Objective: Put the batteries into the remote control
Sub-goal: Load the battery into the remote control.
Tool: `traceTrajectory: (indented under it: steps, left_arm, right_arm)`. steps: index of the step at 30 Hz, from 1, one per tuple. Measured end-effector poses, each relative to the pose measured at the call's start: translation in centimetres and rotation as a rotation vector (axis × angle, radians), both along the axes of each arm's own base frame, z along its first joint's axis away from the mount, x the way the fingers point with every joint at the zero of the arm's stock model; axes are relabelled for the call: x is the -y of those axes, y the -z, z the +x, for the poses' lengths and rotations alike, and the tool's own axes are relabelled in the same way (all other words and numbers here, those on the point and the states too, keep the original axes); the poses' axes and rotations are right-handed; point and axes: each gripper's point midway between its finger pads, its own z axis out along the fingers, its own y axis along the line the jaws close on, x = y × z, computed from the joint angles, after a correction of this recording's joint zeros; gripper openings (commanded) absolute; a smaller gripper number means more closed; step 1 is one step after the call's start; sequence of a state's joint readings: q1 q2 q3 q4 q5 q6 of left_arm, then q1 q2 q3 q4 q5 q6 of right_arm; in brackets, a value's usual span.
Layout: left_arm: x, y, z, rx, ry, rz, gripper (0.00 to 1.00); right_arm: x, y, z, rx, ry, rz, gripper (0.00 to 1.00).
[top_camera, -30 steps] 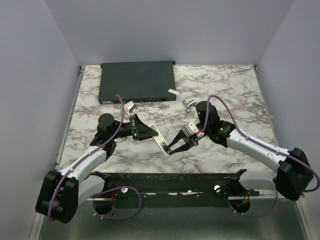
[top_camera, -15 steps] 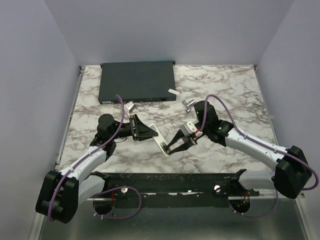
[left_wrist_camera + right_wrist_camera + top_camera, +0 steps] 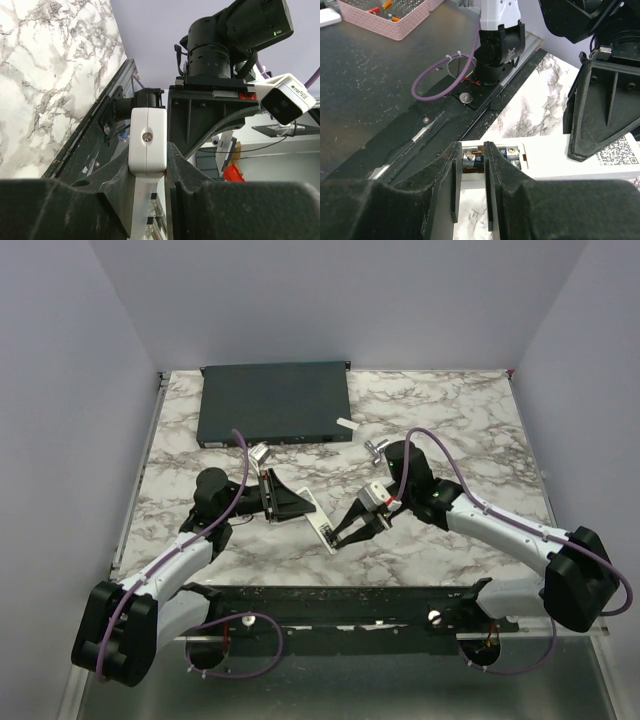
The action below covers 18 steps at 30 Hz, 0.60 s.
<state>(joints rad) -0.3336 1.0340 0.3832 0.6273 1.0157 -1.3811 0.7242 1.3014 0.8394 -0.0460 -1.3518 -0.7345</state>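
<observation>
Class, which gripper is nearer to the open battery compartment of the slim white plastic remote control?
Right. The right gripper has its fingertips right at the compartment. The left gripper clamps the remote control farther along its body.

Top external: fixed high behind the arm bases (image 3: 110,635), looking down and forward over the whole marble tabletop (image 3: 470,440); distant. Left wrist: close-up along left pincer (image 3: 149,167), aimed past the remote control (image 3: 147,135) at the right arm (image 3: 220,55). Right wrist: close-up along right pincer (image 3: 471,172), aimed back toward the near-edge rail (image 3: 445,120). Common to all three: remote control.
</observation>
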Motion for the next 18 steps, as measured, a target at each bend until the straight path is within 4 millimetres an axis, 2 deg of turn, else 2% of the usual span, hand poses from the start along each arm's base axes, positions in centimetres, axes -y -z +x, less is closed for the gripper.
traceTrajectory:
  steps: [18]
  left_arm:
    - [-0.10, -0.28, 0.09, 0.023, -0.004, -0.010, 0.00]
  right_arm:
    - [-0.21, 0.10, 0.34, 0.001, 0.010, -0.006, 0.27]
